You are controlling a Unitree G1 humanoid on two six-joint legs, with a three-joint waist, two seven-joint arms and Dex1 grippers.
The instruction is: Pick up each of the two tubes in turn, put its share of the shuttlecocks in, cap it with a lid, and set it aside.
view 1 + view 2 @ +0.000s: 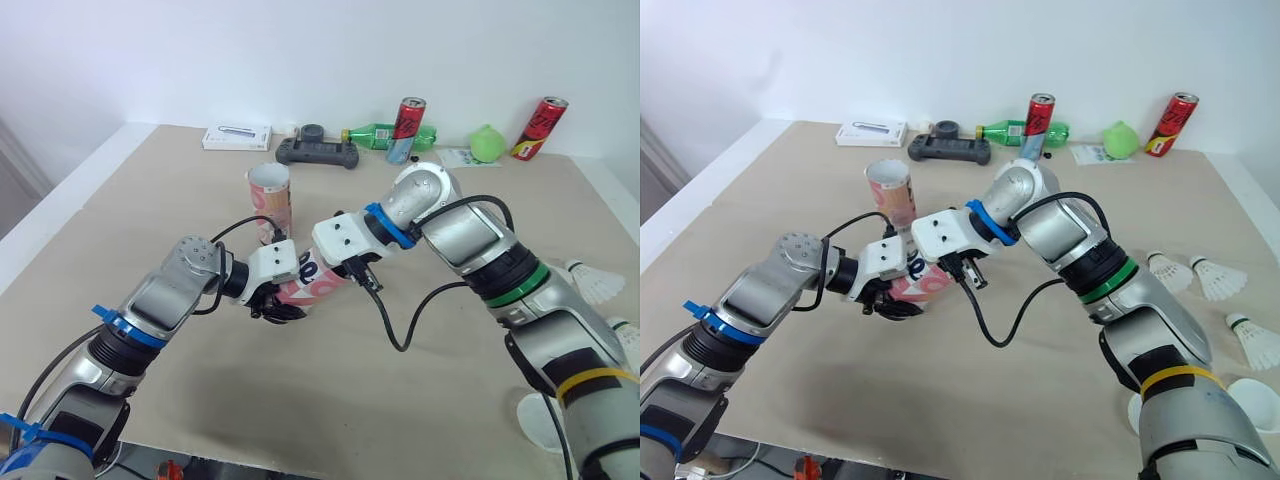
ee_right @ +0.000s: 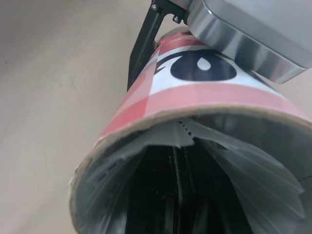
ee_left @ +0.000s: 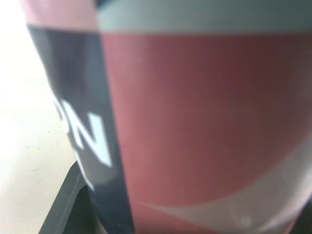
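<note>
Tan tabletop runs under me to a white wall; nearest, by my right arm, lie two white lids (image 1: 1262, 405) (image 1: 543, 422); just beyond them three shuttlecocks (image 1: 1167, 270) (image 1: 1218, 278) (image 1: 1258, 340) lie loose on the right side, well apart from the work. At the centre my left pincer (image 1: 280, 300) is clamped on the pink tube (image 1: 315, 285), holding it tilted, nearly level, above the table; my right pincer (image 1: 335, 272) is at its open mouth, and that one is shut; white feathers (image 2: 243, 161) show inside the rim. Just behind stands the second tube (image 1: 270, 195), upright and uncapped. Along the far edge: a white box (image 1: 237, 136); a black controller (image 1: 317, 152); a green bottle (image 1: 378, 134) on its side; a red can (image 1: 407, 128); a green ball (image 1: 487, 143); another red can (image 1: 540, 128).
</note>
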